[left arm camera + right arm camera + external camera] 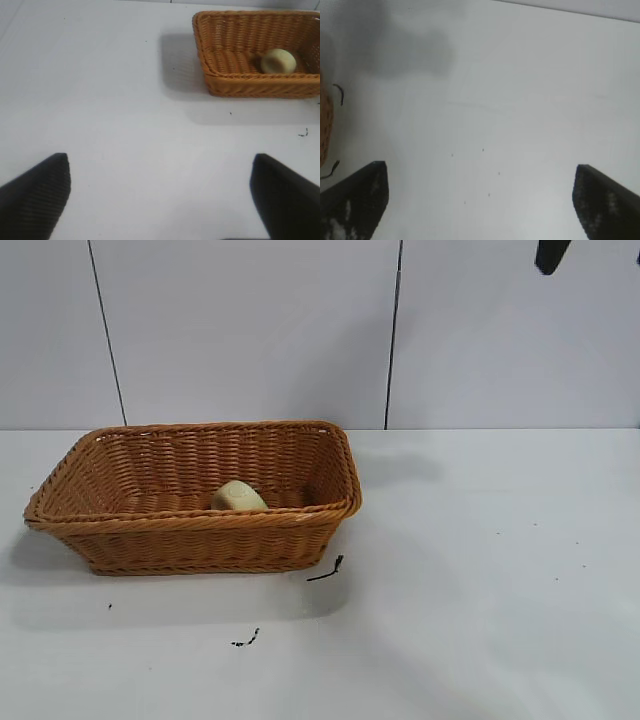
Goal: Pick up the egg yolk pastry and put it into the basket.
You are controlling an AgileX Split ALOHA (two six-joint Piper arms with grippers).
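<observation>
The egg yolk pastry (238, 497), a small pale yellow-green dome, lies inside the orange-brown wicker basket (120, 530) at the table's left, near its front wall. Both also show in the left wrist view: the pastry (278, 61) inside the basket (235, 85). My left gripper (160, 172) is open and empty above bare table, well away from the basket. My right gripper (480, 177) is open and empty, raised over the table to the right of the basket; one dark fingertip (551, 255) shows at the top right of the exterior view.
The white table (480, 570) stretches to the right of and in front of the basket. Small dark wicker scraps (326, 570) lie in front of the basket's right corner. A pale panelled wall (250, 330) stands behind the table.
</observation>
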